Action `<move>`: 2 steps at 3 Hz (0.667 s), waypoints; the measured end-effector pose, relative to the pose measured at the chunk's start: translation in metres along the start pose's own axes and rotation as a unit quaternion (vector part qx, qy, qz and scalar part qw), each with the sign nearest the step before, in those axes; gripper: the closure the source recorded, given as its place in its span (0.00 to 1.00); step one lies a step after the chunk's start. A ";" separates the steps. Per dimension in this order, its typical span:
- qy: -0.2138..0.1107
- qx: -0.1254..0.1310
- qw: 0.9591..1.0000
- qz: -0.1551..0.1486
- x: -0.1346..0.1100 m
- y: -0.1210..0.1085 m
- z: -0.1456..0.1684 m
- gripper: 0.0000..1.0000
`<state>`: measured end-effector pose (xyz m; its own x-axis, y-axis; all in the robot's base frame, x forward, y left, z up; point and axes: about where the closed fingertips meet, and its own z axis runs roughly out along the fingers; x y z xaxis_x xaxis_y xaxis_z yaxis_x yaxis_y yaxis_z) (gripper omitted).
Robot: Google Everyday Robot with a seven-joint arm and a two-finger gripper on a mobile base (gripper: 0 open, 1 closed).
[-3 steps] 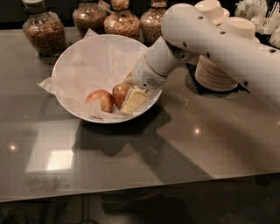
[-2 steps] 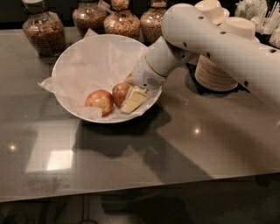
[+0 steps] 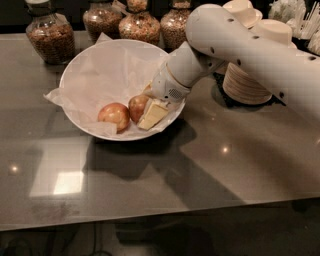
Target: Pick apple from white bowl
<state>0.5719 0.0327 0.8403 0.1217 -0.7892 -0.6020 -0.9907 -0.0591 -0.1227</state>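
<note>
The white bowl [image 3: 80,75], lined with crumpled white paper, stands on the dark glossy table. Two apples lie at its front. The deeper red apple [image 3: 137,107] is on the right and touches the paler orange-yellow apple [image 3: 114,116] on its left. My gripper [image 3: 150,116] reaches down into the bowl from the right, over the rim, and sits against the red apple's right side. The white arm [image 3: 240,45] hides the bowl's right rim and part of the red apple.
Several glass jars of grains [image 3: 49,35] stand along the back edge behind the bowl. Stacks of small beige paper bowls [image 3: 250,75] sit to the right, partly behind the arm. A holder of white utensils [image 3: 292,12] is at the back right.
</note>
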 end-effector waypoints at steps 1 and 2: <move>-0.029 -0.002 1.000 -0.001 -0.007 -0.002 -0.012 1.00; -0.068 -0.003 0.998 -0.002 -0.015 -0.006 -0.026 1.00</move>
<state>0.5746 0.0288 0.8706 0.1322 -0.6982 -0.7035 -0.9905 -0.0662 -0.1204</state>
